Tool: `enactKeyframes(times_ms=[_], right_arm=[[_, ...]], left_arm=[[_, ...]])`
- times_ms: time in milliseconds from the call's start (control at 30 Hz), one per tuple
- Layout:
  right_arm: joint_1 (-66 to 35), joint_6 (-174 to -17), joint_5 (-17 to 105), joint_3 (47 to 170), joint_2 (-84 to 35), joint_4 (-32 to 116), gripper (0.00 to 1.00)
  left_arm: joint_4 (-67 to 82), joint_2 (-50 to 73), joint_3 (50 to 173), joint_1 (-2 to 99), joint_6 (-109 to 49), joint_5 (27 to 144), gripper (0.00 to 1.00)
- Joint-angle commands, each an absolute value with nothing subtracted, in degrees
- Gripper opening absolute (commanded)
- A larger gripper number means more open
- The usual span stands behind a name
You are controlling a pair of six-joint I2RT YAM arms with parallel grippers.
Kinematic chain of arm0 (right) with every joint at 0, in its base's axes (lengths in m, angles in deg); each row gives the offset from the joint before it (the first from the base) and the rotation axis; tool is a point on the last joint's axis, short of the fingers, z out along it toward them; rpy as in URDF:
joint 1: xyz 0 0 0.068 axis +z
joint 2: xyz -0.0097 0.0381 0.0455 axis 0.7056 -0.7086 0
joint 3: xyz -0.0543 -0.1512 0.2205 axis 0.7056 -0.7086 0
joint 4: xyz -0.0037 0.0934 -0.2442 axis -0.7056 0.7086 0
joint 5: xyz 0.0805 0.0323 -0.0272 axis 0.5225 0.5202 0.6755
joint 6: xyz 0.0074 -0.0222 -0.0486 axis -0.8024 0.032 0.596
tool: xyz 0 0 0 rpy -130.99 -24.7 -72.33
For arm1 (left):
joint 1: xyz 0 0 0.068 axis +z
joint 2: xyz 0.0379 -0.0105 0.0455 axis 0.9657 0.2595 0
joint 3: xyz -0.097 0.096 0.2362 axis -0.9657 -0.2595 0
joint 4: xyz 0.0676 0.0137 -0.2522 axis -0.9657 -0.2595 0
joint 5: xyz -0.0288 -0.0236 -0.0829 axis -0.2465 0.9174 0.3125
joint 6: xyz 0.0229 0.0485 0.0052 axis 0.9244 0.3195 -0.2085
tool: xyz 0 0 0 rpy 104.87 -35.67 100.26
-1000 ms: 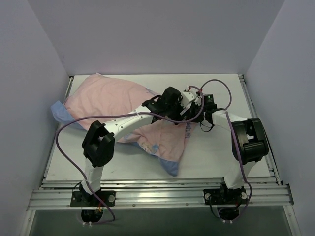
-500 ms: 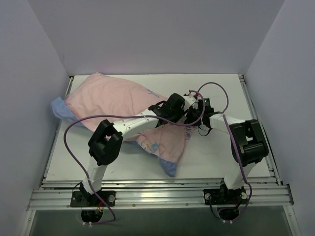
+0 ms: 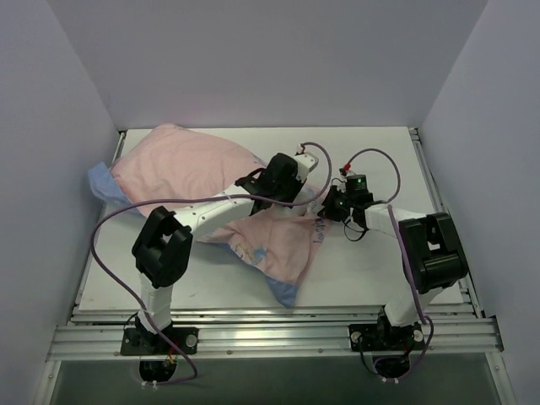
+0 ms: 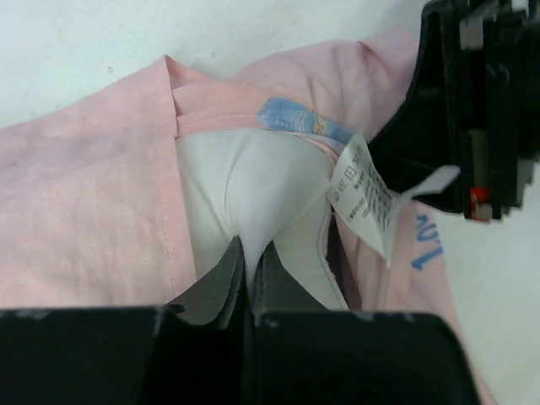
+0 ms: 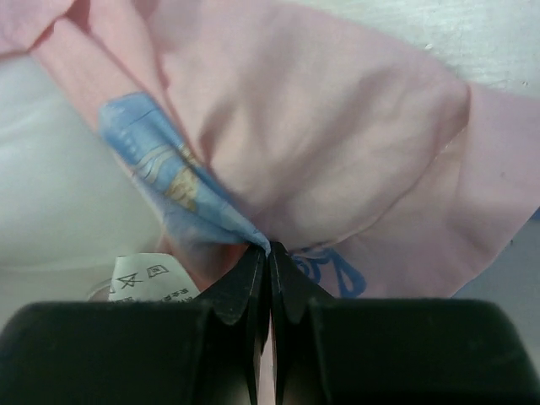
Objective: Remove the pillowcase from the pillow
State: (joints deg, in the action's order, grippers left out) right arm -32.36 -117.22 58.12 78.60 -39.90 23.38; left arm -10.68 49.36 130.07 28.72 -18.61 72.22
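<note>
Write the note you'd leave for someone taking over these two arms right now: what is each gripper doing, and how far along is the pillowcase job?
Left gripper: shut on the white corner of the pillow, exposed at the case's open end.
Right gripper: shut on the pillowcase edge beside it.
Where: pillow mostly inside the case, pink side out, on the table.
Done: both grips set.
Left: pull the two apart until the pillow slides out.
</note>
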Motion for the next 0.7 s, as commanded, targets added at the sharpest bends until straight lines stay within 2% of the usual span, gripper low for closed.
enactKeyframes(times_ms=[0, 100, 233, 367, 467, 533, 667], right_arm=[[-35.81, -118.86, 58.39, 77.58, -37.92, 24.15, 0.00], [-36.35, -118.34, 59.45, 78.98, -38.36, 25.37, 0.00], [-35.22, -117.37, 61.47, 80.56, -39.06, 26.43, 0.00], [-29.61, -115.27, 60.95, 83.11, -39.24, 29.58, 0.00], [-26.95, -114.99, 57.17, 84.26, -40.03, 31.26, 0.00], [-28.43, -117.18, 56.20, 82.07, -40.12, 30.14, 0.00], [-36.68, -119.74, 59.45, 77.76, -37.66, 27.75, 0.00]], left_arm=[[-11.79, 40.95, 127.63, 32.59, -22.27, 81.76, 0.02], [-10.48, 35.50, 124.39, 34.95, -24.11, 88.10, 0.02], [-4.77, 29.52, 121.29, 37.78, -30.08, 90.16, 0.02], [-1.07, 31.78, 124.80, 37.87, -33.77, 89.53, 0.02], [4.10, 32.15, 127.62, 38.13, -37.29, 95.42, 0.02], [7.02, 30.83, 129.36, 38.22, -37.48, 97.09, 0.02], [-2.01, 28.20, 131.05, 39.71, -34.67, 100.69, 0.02]])
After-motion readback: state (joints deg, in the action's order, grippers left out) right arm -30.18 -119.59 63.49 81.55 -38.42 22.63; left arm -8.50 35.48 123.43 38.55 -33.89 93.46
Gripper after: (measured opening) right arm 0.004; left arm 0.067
